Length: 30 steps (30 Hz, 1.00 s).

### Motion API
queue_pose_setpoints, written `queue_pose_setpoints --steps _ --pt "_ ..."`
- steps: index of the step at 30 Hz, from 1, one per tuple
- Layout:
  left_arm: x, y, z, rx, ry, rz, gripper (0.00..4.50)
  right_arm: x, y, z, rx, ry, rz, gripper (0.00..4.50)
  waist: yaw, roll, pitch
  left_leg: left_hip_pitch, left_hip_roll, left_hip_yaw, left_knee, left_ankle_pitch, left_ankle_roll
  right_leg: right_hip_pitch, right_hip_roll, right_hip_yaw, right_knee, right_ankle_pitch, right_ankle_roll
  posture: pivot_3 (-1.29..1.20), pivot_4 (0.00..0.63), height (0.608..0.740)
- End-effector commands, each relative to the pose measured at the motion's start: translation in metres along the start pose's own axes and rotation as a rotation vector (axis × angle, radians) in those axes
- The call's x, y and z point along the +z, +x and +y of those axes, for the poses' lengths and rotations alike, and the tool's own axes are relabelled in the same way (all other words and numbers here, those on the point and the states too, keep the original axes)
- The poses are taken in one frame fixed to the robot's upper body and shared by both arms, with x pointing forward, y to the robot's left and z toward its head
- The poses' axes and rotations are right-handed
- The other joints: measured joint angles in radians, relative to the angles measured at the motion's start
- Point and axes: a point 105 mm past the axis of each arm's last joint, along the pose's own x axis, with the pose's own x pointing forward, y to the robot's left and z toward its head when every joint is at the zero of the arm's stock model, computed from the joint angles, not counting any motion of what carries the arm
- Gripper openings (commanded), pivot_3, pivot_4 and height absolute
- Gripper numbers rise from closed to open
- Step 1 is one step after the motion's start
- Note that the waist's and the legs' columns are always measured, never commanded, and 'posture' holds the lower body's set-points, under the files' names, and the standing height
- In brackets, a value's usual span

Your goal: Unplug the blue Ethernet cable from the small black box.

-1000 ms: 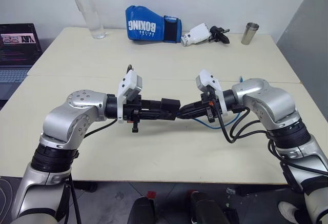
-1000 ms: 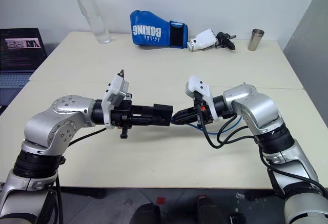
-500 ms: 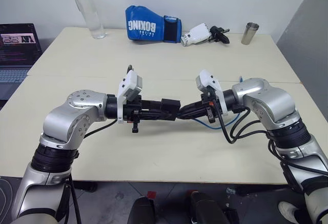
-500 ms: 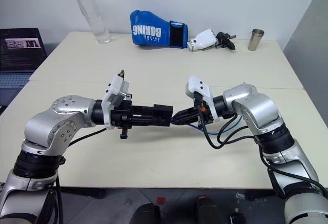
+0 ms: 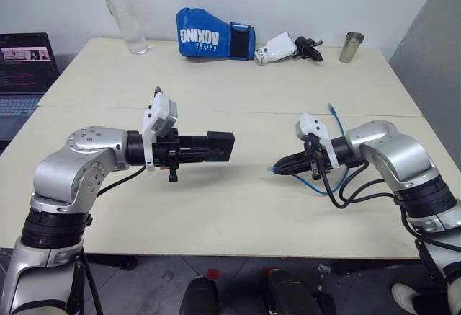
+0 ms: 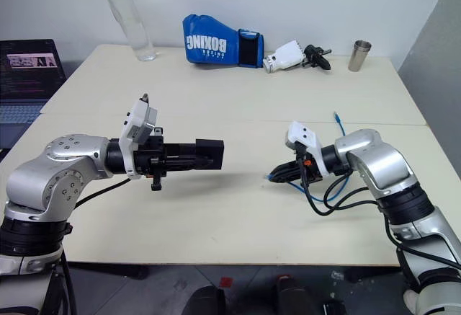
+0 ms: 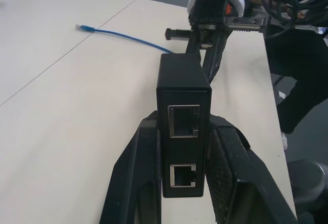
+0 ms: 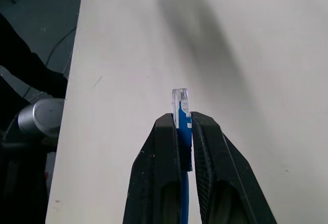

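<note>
Over the bench, head views: I count one small black box [image 5: 218, 145] pinched by my left gripper [image 5: 205, 147], well apart from my right gripper [image 5: 277, 168].
Left wrist view: two empty ports.
Right wrist view: one blue Ethernet cable [image 8: 182, 112], plug pinched.

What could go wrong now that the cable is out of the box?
The right claw pinches the blue cable just behind its clear plug, so the plug could slip out or its clip could bend. The cable's slack loops among the black arm wires, where it could snag if the arm pulls further. The left claw holds the black box above the table by its sides; a loose grip would drop it.
</note>
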Motion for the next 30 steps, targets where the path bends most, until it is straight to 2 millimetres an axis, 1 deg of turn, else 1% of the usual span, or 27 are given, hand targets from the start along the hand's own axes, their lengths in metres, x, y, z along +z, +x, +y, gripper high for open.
queue_pose_setpoints --steps 1,2,4,6,8,10,11,12,14,16,18,21,22,23,24,25,27,28,29,30 --pt "0.004 -0.005 0.001 0.072 0.018 -0.029 0.79 -0.028 -0.039 -0.057 -0.396 0.059 0.035 0.08 -0.001 0.0 0.0 0.0 0.0 0.0 0.0 0.0 0.0 0.0 0.0 0.0 0.0 0.0 0.0 0.0 0.15 0.74" --pt "0.002 -0.005 0.001 0.084 0.009 -0.033 0.79 -0.038 -0.043 -0.065 -0.465 0.066 0.056 0.08 0.0 0.0 0.0 0.0 0.0 0.0 0.001 0.0 0.0 0.0 0.0 0.0 0.0 0.0 0.0 0.0 0.15 0.74" --pt "-0.003 -0.003 0.002 0.107 -0.001 -0.035 0.79 -0.05 -0.049 -0.082 -0.61 0.086 0.068 0.08 0.001 0.0 0.0 0.0 -0.001 0.001 0.0 0.0 0.0 0.0 -0.001 0.001 0.0 0.0 0.0 0.0 0.15 0.74" --pt "-0.006 -0.001 0.002 0.121 -0.012 -0.041 0.79 -0.056 -0.051 -0.092 -0.71 0.129 0.049 0.08 -0.001 0.0 0.0 0.0 0.0 0.001 0.0 0.0 0.0 0.0 -0.001 0.001 0.0 0.0 0.0 0.0 0.15 0.74" --pt "-0.008 0.001 0.001 0.122 -0.018 -0.043 0.79 -0.058 -0.049 -0.096 -0.753 0.168 0.023 0.08 -0.006 0.0 0.0 0.0 0.0 0.002 -0.001 0.0 0.0 -0.001 0.0 0.002 0.0 0.0 0.0 0.0 0.15 0.74" --pt "-0.009 0.001 0.001 0.121 -0.018 -0.037 0.79 -0.057 -0.046 -0.098 -0.772 0.207 -0.009 0.78 -0.01 0.0 0.0 0.0 0.001 0.002 -0.001 0.0 -0.001 -0.001 0.0 0.002 0.0 0.0 0.0 0.0 0.15 0.74" --pt "-0.01 0.001 0.002 0.122 -0.018 -0.035 0.79 -0.056 -0.044 -0.098 -0.768 0.22 -0.021 0.9 -0.011 0.0 0.0 0.0 0.001 0.002 -0.001 0.0 -0.001 -0.002 0.0 0.002 0.001 0.0 0.0 0.0 0.15 0.74" --pt "-0.01 0.001 0.003 0.124 -0.017 -0.034 0.79 -0.055 -0.042 -0.097 -0.76 0.233 -0.029 1.27 -0.011 0.0 0.0 0.0 0.001 0.002 -0.001 0.0 -0.001 -0.001 0.0 0.002 0.001 0.0 0.0 0.0 0.15 0.74" --pt "-0.009 -0.001 0.004 0.132 -0.016 -0.033 0.79 -0.053 -0.041 -0.096 -0.755 0.245 -0.041 1.69 -0.01 0.0 0.0 0.0 0.0 0.002 -0.001 0.0 -0.001 -0.001 0.0 0.002 0.0 0.0 0.0 0.0 0.15 0.74" --pt "-0.009 -0.003 0.006 0.148 -0.013 -0.035 0.79 -0.05 -0.043 -0.096 -0.759 0.251 -0.051 2.2 -0.01 0.0 0.0 0.0 0.0 0.002 -0.001 0.0 -0.001 -0.001 0.0 0.002 0.0 0.0 0.0 0.0 0.15 0.74" --pt "-0.01 -0.004 0.008 0.166 -0.019 -0.042 0.79 -0.044 -0.046 -0.096 -0.764 0.211 -0.049 2.75 -0.01 0.0 0.0 0.0 0.0 0.002 -0.001 0.0 -0.001 -0.001 -0.001 0.002 0.0 0.0 0.0 0.0 0.15 0.74" --pt "-0.013 -0.009 0.013 0.213 -0.023 -0.048 0.79 -0.026 -0.053 -0.09 -0.749 0.116 -0.072 3.46 -0.009 0.0 0.0 0.0 0.0 0.002 -0.001 0.0 -0.001 -0.001 0.0 0.002 0.0 0.0 0.0 0.0 0.15 0.74" --pt "-0.014 -0.012 0.017 0.24 -0.022 -0.051 0.79 -0.018 -0.055 -0.087 -0.736 0.073 -0.087 3.59 -0.009 0.0 0.001 0.0 0.0 0.002 -0.001 0.0 -0.001 -0.001 0.0 0.002 0.0 0.0 0.0 0.0 0.15 0.74" --pt "-0.016 -0.015 0.021 0.275 -0.022 -0.054 0.79 -0.009 -0.055 -0.083 -0.709 0.038 -0.107 3.95 -0.009 0.001 0.001 0.0 0.0 0.002 -0.001 0.0 -0.001 -0.001 0.0 0.002 0.0 0.0 0.0 0.0 0.15 0.74" --pt "-0.018 -0.019 0.028 0.322 -0.022 -0.06 0.79 0.003 -0.055 -0.075 -0.662 -0.003 -0.14 4.15 -0.009 0.001 0.001 0.0 0.0 0.002 -0.001 0.0 0.0 -0.001 0.0 0.002 0.0 0.0 0.0 0.0 0.15 0.74" --pt "-0.022 -0.024 0.042 0.427 -0.016 -0.081 0.79 0.02 -0.047 -0.06 -0.561 -0.036 -0.195 4.47 -0.009 0.001 0.001 0.0 0.0 0.002 -0.001 0.0 0.0 -0.001 0.0 0.001 0.0 0.0 0.0 0.0 0.15 0.74" --pt "-0.034 -0.035 0.07 0.641 0.002 -0.108 0.79 0.043 -0.029 -0.034 -0.405 -0.112 -0.257 4.5 -0.01 0.001 0.001 0.0 0.0 0.002 -0.001 0.0 0.0 -0.001 0.0 0.001 0.0 0.0 0.0 0.0 0.15 0.74" --pt "-0.038 -0.038 0.077 0.7 0.008 -0.113 0.79 0.048 -0.024 -0.028 -0.373 -0.131 -0.269 4.5 -0.01 0.001 0.001 0.001 0.0 0.002 -0.001 0.0 0.0 0.0 0.0 0.001 0.0 0.0 0.0 0.0 0.15 0.74" --pt "-0.042 -0.04 0.082 0.742 0.021 -0.116 0.79 0.051 -0.02 -0.026 -0.367 -0.141 -0.276 4.5 -0.01 0.0 0.0 0.002 0.001 0.001 -0.001 0.0 0.0 0.0 0.0 0.001 0.001 0.0 0.0 0.0 0.15 0.74" --pt "-0.048 -0.042 0.087 0.801 0.026 -0.133 0.79 0.054 -0.011 -0.024 -0.362 -0.157 -0.281 4.5 -0.009 0.0 0.0 0.001 0.001 0.0 -0.001 0.0 0.0 0.001 0.0 0.001 0.001 0.0 0.0 0.0 0.15 0.74"
